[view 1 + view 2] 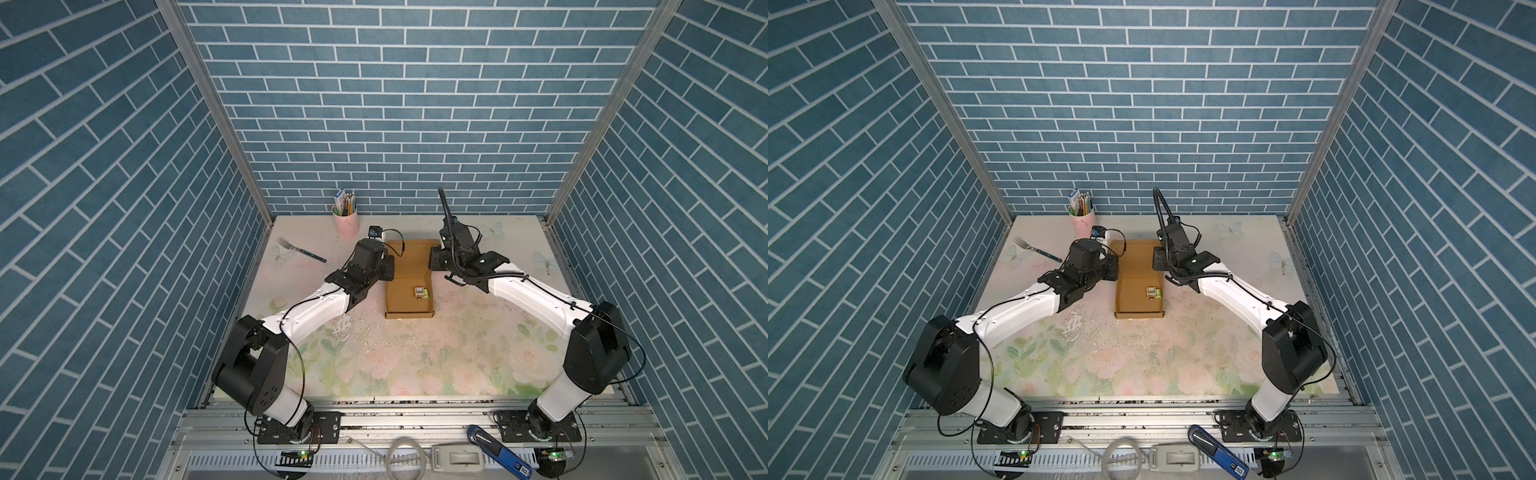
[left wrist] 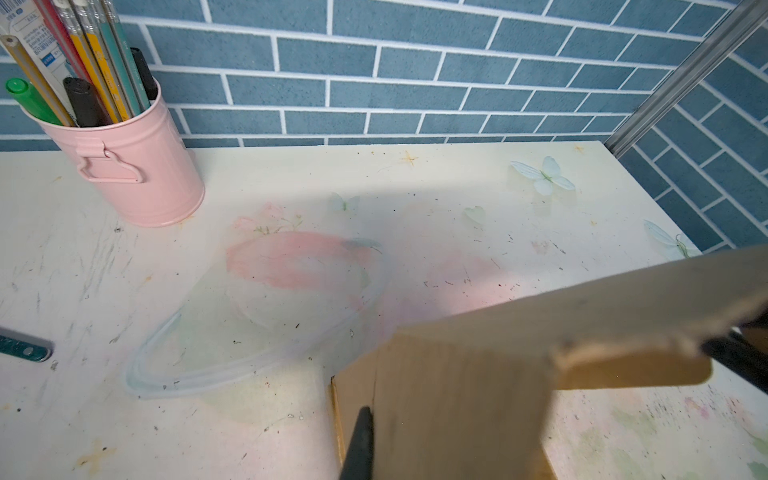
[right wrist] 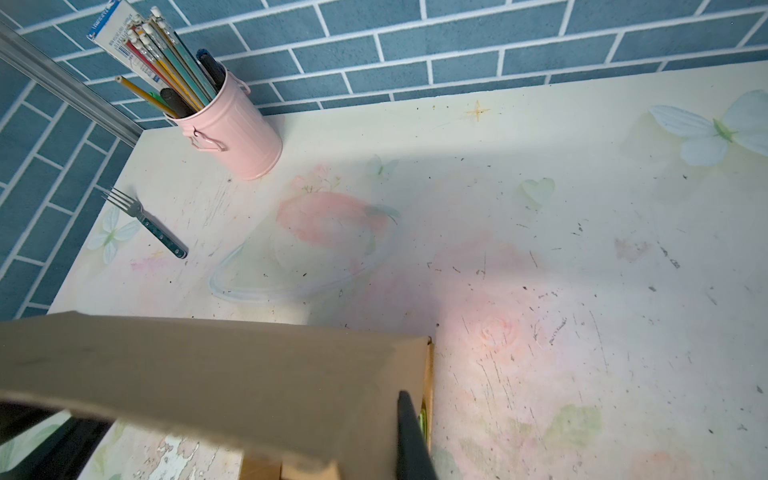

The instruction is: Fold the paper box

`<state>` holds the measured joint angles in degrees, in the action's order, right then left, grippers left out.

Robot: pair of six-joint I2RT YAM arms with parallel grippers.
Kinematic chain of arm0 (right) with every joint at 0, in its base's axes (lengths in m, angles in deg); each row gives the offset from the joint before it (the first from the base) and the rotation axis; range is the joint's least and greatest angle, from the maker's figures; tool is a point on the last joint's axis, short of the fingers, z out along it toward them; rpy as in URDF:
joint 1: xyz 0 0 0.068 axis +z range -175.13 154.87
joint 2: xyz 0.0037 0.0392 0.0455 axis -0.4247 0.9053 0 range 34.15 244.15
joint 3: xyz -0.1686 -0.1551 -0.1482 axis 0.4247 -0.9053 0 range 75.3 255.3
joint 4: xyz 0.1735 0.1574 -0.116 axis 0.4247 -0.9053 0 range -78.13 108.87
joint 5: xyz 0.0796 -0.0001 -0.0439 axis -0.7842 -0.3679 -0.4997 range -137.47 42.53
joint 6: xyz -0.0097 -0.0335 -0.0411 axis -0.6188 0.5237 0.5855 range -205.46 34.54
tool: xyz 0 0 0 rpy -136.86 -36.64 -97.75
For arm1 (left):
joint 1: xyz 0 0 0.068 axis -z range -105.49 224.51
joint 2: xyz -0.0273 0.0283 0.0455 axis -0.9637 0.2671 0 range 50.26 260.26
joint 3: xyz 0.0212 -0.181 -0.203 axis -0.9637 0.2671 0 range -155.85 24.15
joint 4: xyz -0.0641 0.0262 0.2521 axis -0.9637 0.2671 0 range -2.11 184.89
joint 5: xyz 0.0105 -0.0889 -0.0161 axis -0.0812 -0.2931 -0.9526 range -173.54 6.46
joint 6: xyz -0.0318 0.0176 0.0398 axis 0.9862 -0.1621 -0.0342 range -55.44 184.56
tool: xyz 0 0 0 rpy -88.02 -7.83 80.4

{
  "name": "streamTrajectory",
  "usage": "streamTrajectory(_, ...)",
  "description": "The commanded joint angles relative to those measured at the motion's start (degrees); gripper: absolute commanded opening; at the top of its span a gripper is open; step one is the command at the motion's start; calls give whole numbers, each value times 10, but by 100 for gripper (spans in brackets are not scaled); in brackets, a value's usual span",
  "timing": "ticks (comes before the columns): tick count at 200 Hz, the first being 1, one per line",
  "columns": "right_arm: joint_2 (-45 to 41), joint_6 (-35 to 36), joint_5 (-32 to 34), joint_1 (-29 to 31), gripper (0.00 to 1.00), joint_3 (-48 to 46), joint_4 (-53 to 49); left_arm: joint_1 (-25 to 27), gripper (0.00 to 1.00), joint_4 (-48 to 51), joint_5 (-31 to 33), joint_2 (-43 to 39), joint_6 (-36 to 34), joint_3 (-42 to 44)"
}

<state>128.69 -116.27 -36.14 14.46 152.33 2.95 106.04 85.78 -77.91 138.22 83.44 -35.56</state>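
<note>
The paper box (image 1: pixel 409 301) (image 1: pixel 1138 297) is a shallow brown cardboard mailer in the middle of the table, with its lid panel (image 1: pixel 411 255) raised at the far end. My left gripper (image 1: pixel 390 266) (image 2: pixel 372 419) is shut on the lid's left edge. One dark finger (image 2: pixel 359 444) shows against the cardboard; the other is hidden behind it. My right gripper (image 1: pixel 433 259) (image 3: pixel 401 399) is shut on the lid's right edge, also with one finger (image 3: pixel 409 436) showing. A side tab (image 2: pixel 631 370) sticks out from the lid.
A small greenish cube (image 1: pixel 420 292) lies inside the box. A pink cup of pencils (image 1: pixel 346 218) stands at the back left near the brick wall. A fork (image 1: pixel 300 249) lies left of the left arm. A blue tool (image 1: pixel 498 451) rests on the front rail.
</note>
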Motion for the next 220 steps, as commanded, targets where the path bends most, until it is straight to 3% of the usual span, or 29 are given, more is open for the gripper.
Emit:
streamTrajectory(1, -30, -39, 43, 6, 0, -16, 26, 9, 0, -23, 37, -17, 11, 15)
streamTrajectory(107, -115, -11, 84, 49, 0, -178, 173, 63, 0, -113, 93, -68, 6, 120)
streamTrajectory(220, -195, 43, 67, 67, 0, -309, 242, 130, 0, -172, 205, -99, 69, 195)
